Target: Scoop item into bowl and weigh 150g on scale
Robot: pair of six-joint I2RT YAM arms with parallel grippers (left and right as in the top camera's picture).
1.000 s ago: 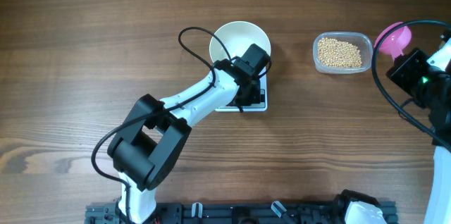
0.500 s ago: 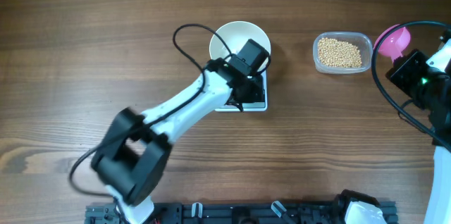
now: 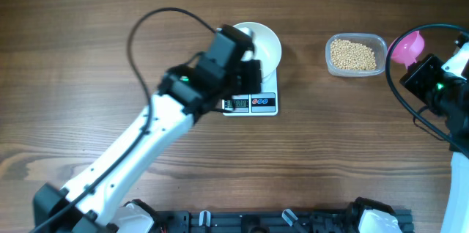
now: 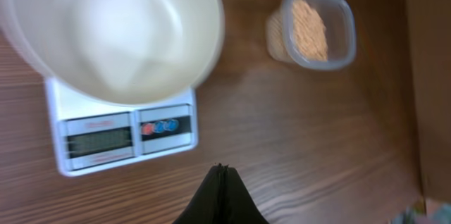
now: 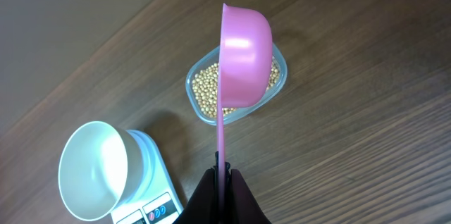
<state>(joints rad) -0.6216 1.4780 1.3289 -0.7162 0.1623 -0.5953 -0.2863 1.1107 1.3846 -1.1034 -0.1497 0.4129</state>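
The beans (image 4: 309, 28) are small, round and tan-yellow, lying as a loose layer in a clear plastic tub (image 4: 345, 30) with rounded corners, which stands on the wooden table (image 3: 88, 57) well to the right of the scale (image 4: 127, 136). The scale is a small white square with a grey display and three small round buttons, one reddish and two blue, along its front edge; the digits are too blurred to read. On it sits the bowl (image 4: 120, 34), round, deep and plain white, about as wide as the scale, its inside showing only smooth white. The left gripper (image 4: 221, 171) hangs above the scale and the bowl's edge, its dark fingers pressed together into one point with nothing between them. The right gripper (image 5: 223, 171) is at the table's right edge, its fingers closed on the thin handle of a pink scoop (image 5: 245, 58). The scoop's round cup is held out ahead of the fingers; in the right wrist view it overlaps the tub and hides part of the beans, and in the overhead view it lies just beside the tub's right end.
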